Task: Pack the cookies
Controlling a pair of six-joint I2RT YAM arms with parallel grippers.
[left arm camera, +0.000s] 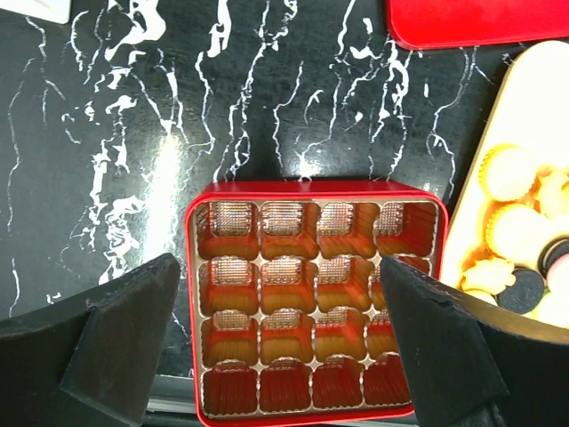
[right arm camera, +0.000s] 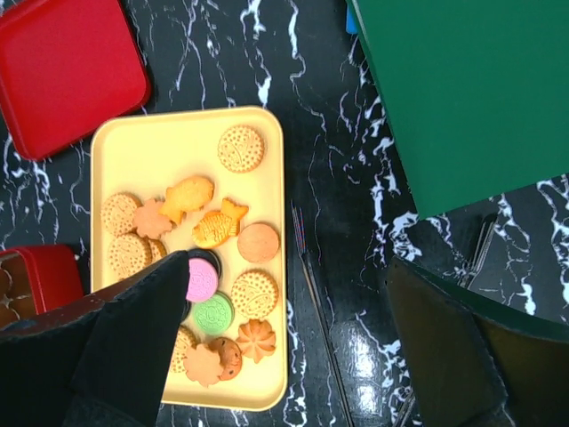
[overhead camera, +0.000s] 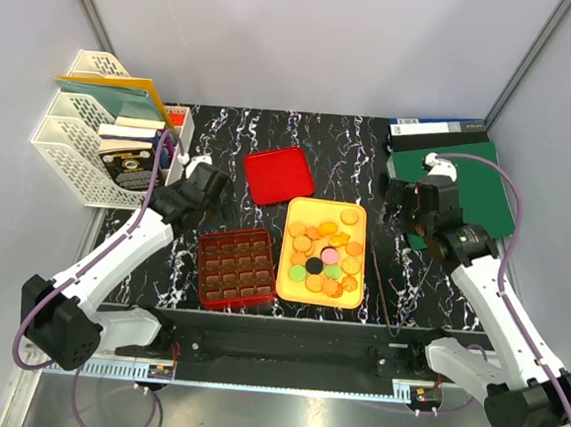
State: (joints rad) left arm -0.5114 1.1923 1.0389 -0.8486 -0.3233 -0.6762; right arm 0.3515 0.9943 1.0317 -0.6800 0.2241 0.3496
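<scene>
Both arms are empty-handed here. The left gripper has its fingers spread wide and hangs right above the red grid box. The right gripper is spread just as wide, over the right edge of the yellow tray. All the cookies are on that tray, bunched toward its near end, and every cell of the box I can see looks empty, so I'd say packing hasn't started. The tray sits just right of the box, but I can't tell if they touch. If I were doing the first pick, I'd use the right arm since it's basically there, and start with the lone round cookie at the far end, which has bare tray all round it. I'd narrow the jaws before going down, because at full spread a finger would probably plough into neighbours in the crowded bit. These are flat and likely brittle, so pinch across the rim gently. Then one per cell, dropping low. Watch the thin dark wire lying beside the tray, and the red lid further back.
</scene>
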